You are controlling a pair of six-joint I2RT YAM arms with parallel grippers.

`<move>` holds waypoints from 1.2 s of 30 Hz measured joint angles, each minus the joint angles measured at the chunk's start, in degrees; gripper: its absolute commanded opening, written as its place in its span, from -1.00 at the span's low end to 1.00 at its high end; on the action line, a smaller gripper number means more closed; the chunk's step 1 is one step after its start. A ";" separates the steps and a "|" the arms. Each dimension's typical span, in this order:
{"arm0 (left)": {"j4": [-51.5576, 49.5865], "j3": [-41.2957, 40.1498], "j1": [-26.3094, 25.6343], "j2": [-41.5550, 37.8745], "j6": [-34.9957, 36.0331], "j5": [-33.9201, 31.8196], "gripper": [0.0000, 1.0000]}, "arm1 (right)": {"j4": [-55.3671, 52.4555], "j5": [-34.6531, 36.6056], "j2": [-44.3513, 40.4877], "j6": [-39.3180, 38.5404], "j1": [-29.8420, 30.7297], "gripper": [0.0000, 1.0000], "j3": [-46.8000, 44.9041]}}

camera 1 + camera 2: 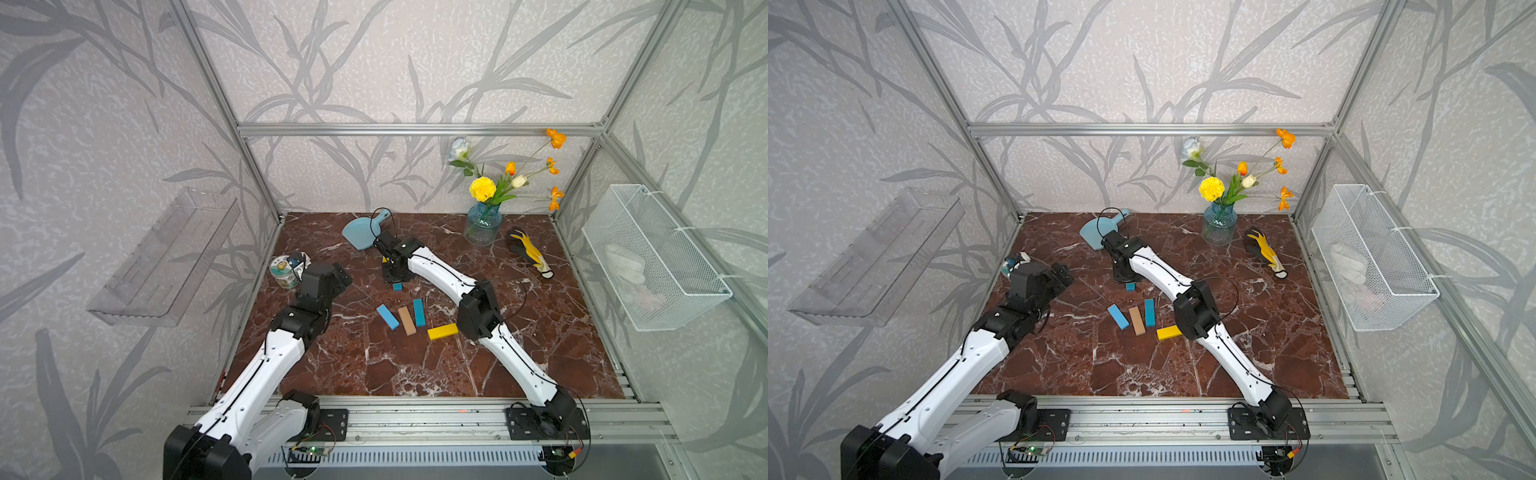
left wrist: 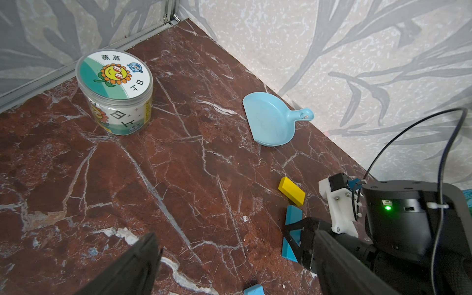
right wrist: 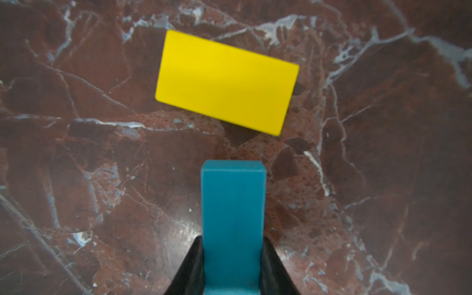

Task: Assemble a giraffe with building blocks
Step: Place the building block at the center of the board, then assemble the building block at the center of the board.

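Right arm was extended far across the red marble tabletop (image 1: 374, 365), right gripper (image 3: 232, 258) pointing down, fingers clamped on a teal wooden bar (image 3: 232, 204) whose end sat near a short yellow block (image 3: 226, 81), not touching. Left arm was folded at the left edge, left gripper (image 2: 233, 236) spread wide, empty.

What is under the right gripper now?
A teal block, on which the right gripper is shut, with the marble table beneath. A short yellow block lies just beyond its end, apart. The teal block's gripped middle is covered by the gripper.

Teal bar (image 3: 232, 217) between fingers (image 3: 190, 270), near yellow bar (image 3: 224, 81)
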 measured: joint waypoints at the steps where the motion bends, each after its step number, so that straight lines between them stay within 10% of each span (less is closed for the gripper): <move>1: 0.00 -0.02 0.00 0.00 0.00 -0.02 0.90 | 0.15 0.00 0.00 0.00 0.00 -0.42 0.00; 13: 0.00 -0.02 -0.04 0.33 0.02 0.00 0.90 | 1.01 -1.64 0.07 -2.21 -0.04 0.16 0.02; 18: -0.02 0.00 -0.04 0.33 0.11 -0.04 0.90 | -1.09 0.94 -1.31 -6.40 0.70 0.99 -0.22; 25: 0.11 -0.02 -0.04 0.35 0.42 0.00 0.90 | 3.26 27.43 -24.28 -17.33 10.27 0.95 -21.59; 30: 0.11 -0.02 -0.07 0.79 0.46 0.04 0.90 | 10.05 25.90 -36.63 -22.47 14.49 0.37 -28.65; 36: 0.13 -0.02 -0.13 0.72 0.83 0.20 0.90 | 5.33 23.32 -24.92 -19.91 10.69 0.01 -18.01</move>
